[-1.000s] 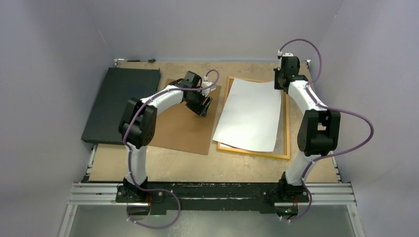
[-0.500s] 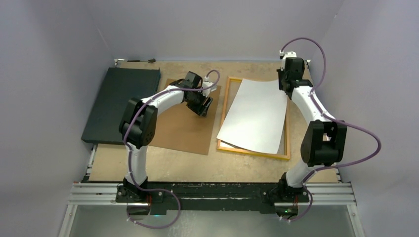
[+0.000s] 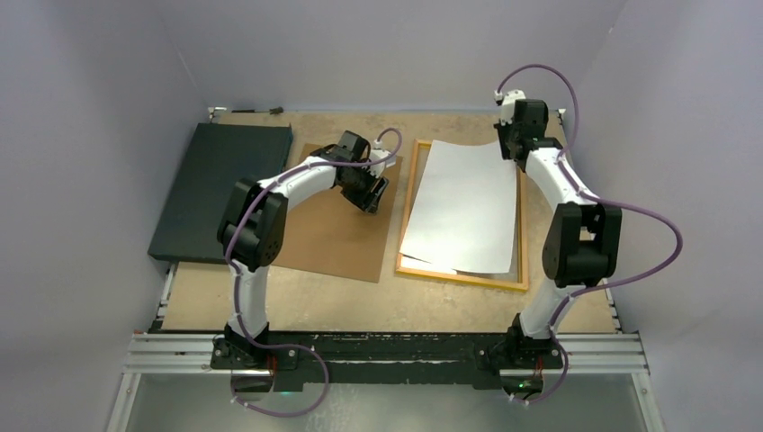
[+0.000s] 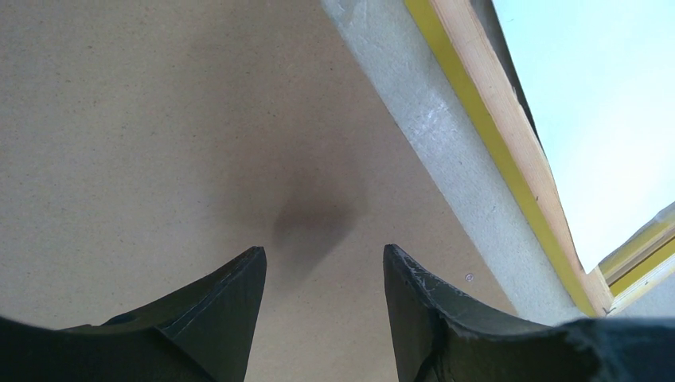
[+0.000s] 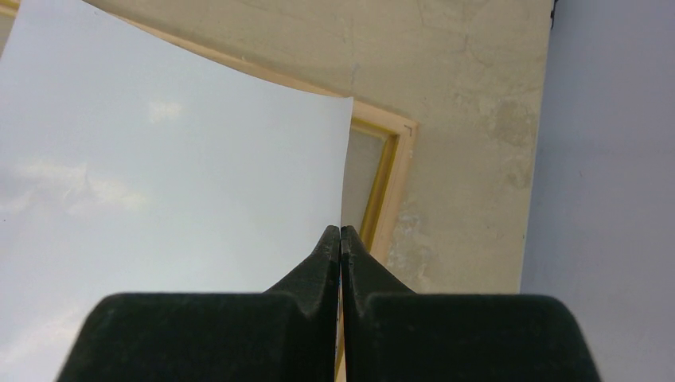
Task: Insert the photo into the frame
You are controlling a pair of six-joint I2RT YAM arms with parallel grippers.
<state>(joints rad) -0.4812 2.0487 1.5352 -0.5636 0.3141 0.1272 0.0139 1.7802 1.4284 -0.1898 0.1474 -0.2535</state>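
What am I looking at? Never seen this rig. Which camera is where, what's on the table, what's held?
Two robot arms are bolted at the near edge of the table, each with a two-finger gripper. The wide picture is from a fixed overhead camera; the close-ups are from a camera on each wrist, its own fingers showing. On it lie a dark slab, a brown board and a yellow frame, with the photo, a pale sheet, over it. The right gripper is shut on the photo's right edge. The left gripper hangs open and empty above the board.
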